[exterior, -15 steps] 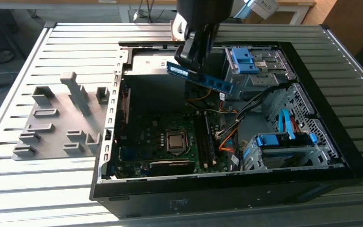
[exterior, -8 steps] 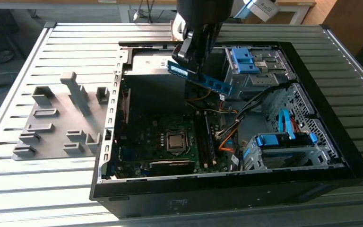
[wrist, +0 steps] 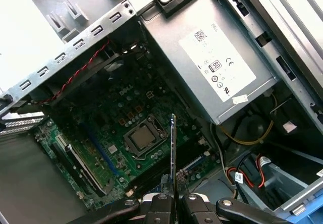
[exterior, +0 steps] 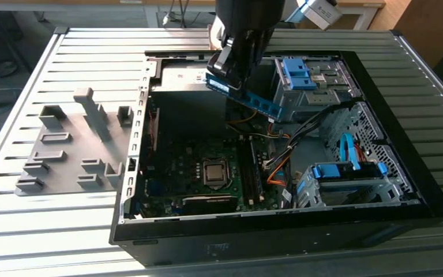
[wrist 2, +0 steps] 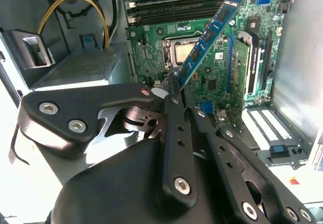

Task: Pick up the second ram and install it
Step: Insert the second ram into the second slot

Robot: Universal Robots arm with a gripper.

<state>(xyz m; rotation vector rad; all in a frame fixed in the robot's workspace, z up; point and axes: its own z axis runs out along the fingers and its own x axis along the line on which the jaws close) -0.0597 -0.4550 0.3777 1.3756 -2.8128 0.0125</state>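
My gripper (exterior: 233,69) is shut on the second ram (exterior: 244,97), a long blue-green stick with dark chips. It holds the stick slanted in the air above the open computer case. In the second wrist view the black fingers (wrist 2: 174,108) clamp the ram near its middle, and one end reaches out over the motherboard (wrist 2: 217,77) beside the CPU socket (wrist 2: 179,50). The first wrist view has the ram (wrist: 172,148) edge-on, rising from the gripper (wrist: 172,200) near the CPU socket (wrist: 143,138). The long memory slots (wrist 2: 176,11) lie below, apart from the stick.
The case (exterior: 406,190) lies open on a slatted metal table (exterior: 437,115). A grey fixture with upright blocks (exterior: 75,150) sits at the exterior view's left. Inside are the power supply (wrist: 212,57), loose cables (exterior: 279,167), blue drive-bay clips (exterior: 295,75) and an expansion card (wrist 2: 241,67).
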